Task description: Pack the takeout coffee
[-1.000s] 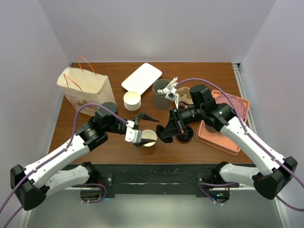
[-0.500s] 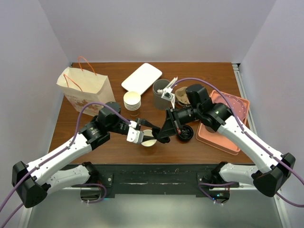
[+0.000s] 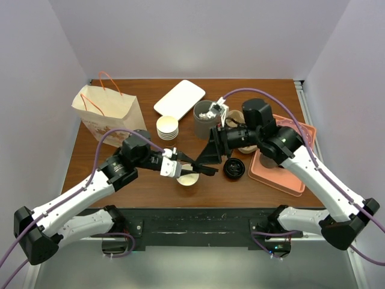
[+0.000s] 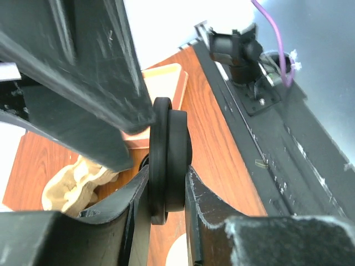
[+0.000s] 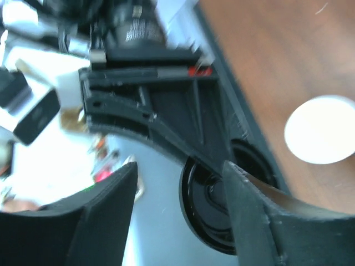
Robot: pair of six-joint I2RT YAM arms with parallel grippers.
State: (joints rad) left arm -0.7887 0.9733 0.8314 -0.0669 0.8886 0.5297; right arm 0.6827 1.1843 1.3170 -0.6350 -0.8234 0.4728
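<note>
Top external view: the left tool (image 3: 194, 170) pinches a black lid (image 4: 169, 160) on edge, over the uncapped takeout coffee cup (image 3: 187, 179) at lower centre of the bench (image 3: 150, 188). The right tool (image 3: 207, 158), jaws spread, sits just beside the lid. Step in hand appears to be lid handover. The next move calls for closing the right tool on the lid and opening the left.

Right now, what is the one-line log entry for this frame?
left jaws: shut on lid | right jaws: open beside lid | cup: uncapped, on table | bag: standing, far left
</note>
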